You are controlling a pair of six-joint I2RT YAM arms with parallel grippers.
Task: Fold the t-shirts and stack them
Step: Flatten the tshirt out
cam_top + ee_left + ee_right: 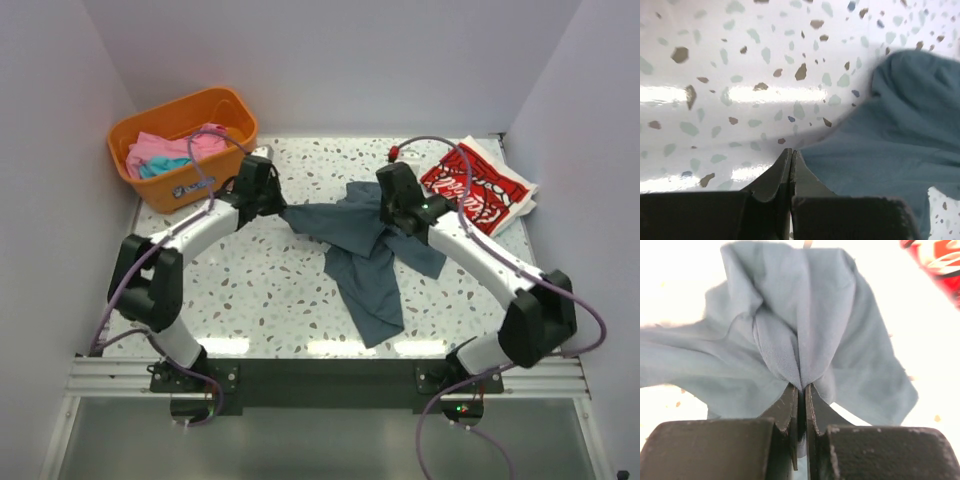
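A dark slate-blue t-shirt [365, 270] lies crumpled in the middle of the table, pulled out between both grippers. My left gripper [281, 208] is shut on its left corner; in the left wrist view the jaws [791, 151] are closed with the cloth [900, 130] running off to the right. My right gripper [388, 216] is shut on a bunched fold of the same shirt [805, 315], seen pinched at the fingertips in the right wrist view [802, 387]. A red t-shirt with white lettering [478, 190] lies folded at the back right, and its edge shows in the right wrist view [940, 260].
An orange plastic basket [175, 105] stands at the back left, holding a pink shirt [160, 148] and a turquoise one [160, 168]. White walls close in the table at the back and both sides. The speckled tabletop [250, 290] shows at front left.
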